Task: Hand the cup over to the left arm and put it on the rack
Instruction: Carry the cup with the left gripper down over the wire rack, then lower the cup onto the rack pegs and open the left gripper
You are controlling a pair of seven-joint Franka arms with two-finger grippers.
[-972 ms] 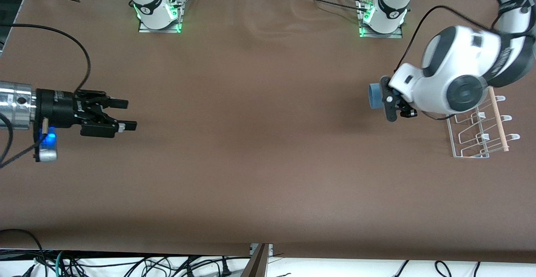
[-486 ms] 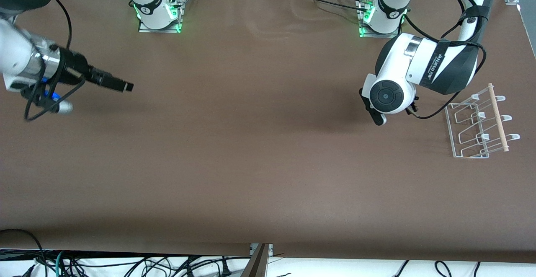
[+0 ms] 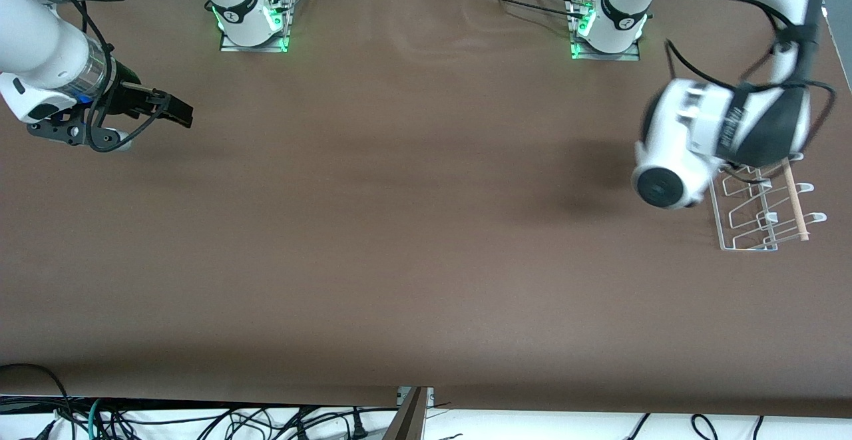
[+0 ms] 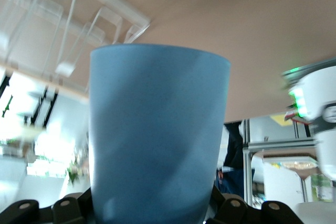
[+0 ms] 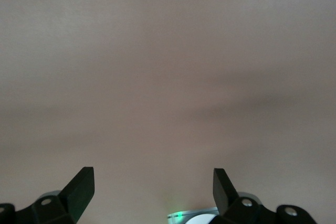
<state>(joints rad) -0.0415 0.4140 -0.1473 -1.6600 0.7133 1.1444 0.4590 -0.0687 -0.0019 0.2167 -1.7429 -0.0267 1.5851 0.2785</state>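
Front view: the brown table (image 3: 413,227) is seen from above, with the rack (image 3: 759,217) taken as the landmark at the left arm's end of the table.
Rack: white wire loops are shown with a light wooden dowel (image 3: 796,202) along one side; the rack stands on the table, and part of it is covered by the left arm's wrist.
Left arm: the white and black wrist (image 3: 705,140) is held in the air over the edge of the rack that faces the table's middle; its own gripper is hidden under the wrist in the front view.
Left gripper: in the left wrist view the left gripper (image 4: 152,211) is seen only as black linkage at the foot of the cup, and it is clamped on the cup.
Cup: the light-blue cup (image 4: 157,135) is held in the left gripper, up in the air, with the rack's white loops (image 4: 68,35) seen close beside it.
Right gripper: the right gripper (image 3: 174,111) is held well apart from the rack, over the right arm's end of the table.
Right gripper state: in the right wrist view the two black fingertips (image 5: 80,184) are spread wide with nothing between them; bare table and part of a white arm base are seen past them.
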